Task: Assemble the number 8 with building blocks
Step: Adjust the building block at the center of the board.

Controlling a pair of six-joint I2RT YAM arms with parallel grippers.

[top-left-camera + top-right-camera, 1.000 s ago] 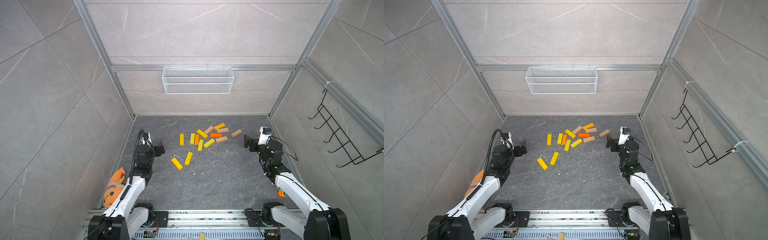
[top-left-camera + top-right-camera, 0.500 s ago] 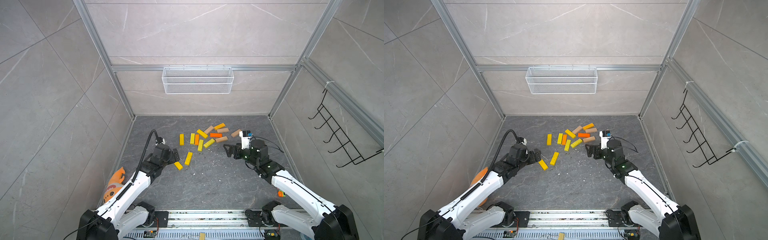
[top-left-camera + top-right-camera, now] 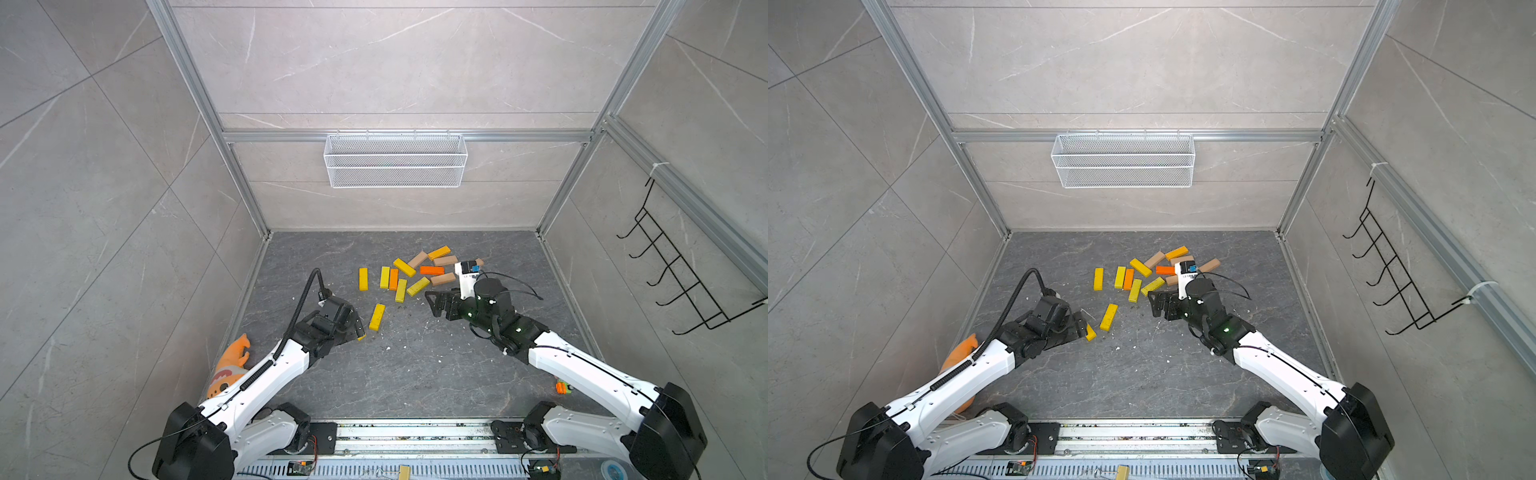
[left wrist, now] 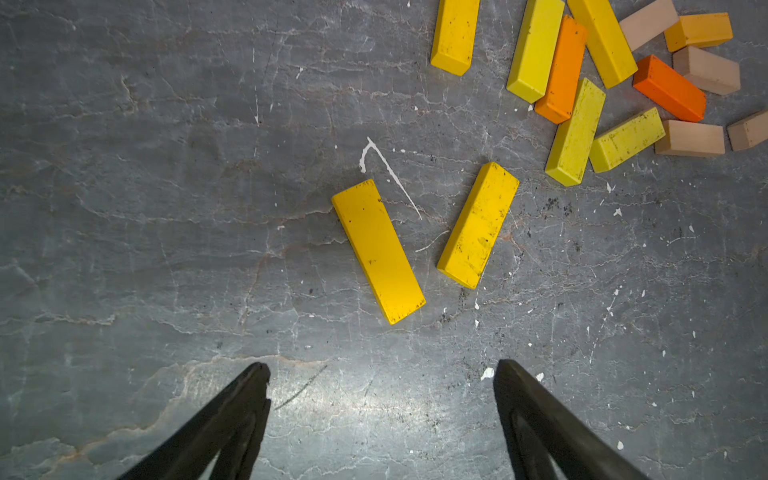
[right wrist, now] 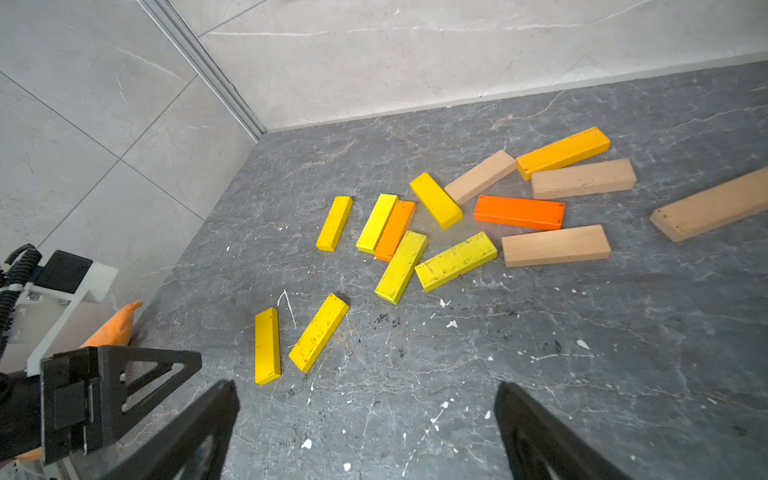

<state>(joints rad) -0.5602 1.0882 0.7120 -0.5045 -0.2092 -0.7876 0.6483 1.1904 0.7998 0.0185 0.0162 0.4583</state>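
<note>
The building blocks [image 3: 411, 270] lie scattered flat on the dark grey floor: yellow, orange and tan bars, most of them in a loose cluster [image 5: 457, 224] at the back middle. Two yellow blocks lie apart, nearer the front: one [image 4: 378, 249] just ahead of my left gripper [image 4: 380, 365], the other [image 4: 478, 224] beside it. In both top views the left gripper [image 3: 353, 328] covers most of the nearer one [image 3: 1090, 332]. It is open with only floor between its fingers. My right gripper [image 5: 365, 386] is open and empty, and hovers just in front of the cluster [image 3: 432, 301].
An orange plush fish [image 3: 230, 365] lies by the left wall beside the left arm. A wire basket [image 3: 395, 160] hangs on the back wall, and a black hook rack [image 3: 681, 286] on the right wall. A small orange object [image 3: 563, 387] sits under the right arm.
Both arms have swung in from the side walls toward the middle. The left gripper now reaches the nearest yellow block, and the right gripper is just in front of the cluster. The blocks lie where they were.
</note>
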